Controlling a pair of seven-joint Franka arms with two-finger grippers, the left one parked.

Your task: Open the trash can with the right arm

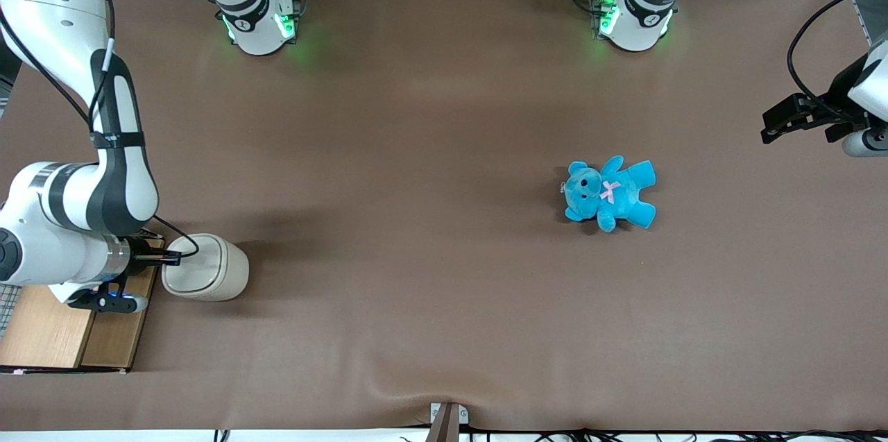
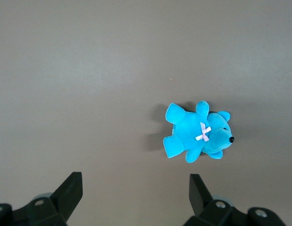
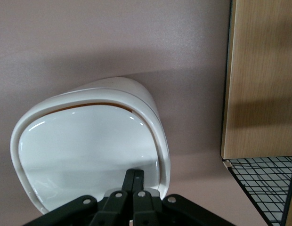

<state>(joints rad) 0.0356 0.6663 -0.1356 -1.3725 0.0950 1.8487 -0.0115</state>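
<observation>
The trash can point(image 1: 215, 272) is a small cream-white bin standing toward the working arm's end of the table, beside the wooden-topped rack. Its flat rimmed lid point(image 3: 85, 150) faces up. The right arm point(image 1: 104, 171) reaches down over the rack. Its gripper point(image 1: 175, 259) is shut, and the two black fingertips, pressed together, rest on the lid just inside the rim nearest the rack. In the right wrist view the gripper point(image 3: 135, 174) is seen over the lid's edge. A thin amber gap point(image 3: 106, 104) shows along the lid's edge away from the fingers.
The wooden-topped wire rack point(image 1: 62, 331) stands right next to the trash can, and its top and wire mesh also show in the right wrist view point(image 3: 261, 75). A blue teddy bear point(image 1: 610, 193) lies toward the parked arm's end of the brown table point(image 1: 416, 220).
</observation>
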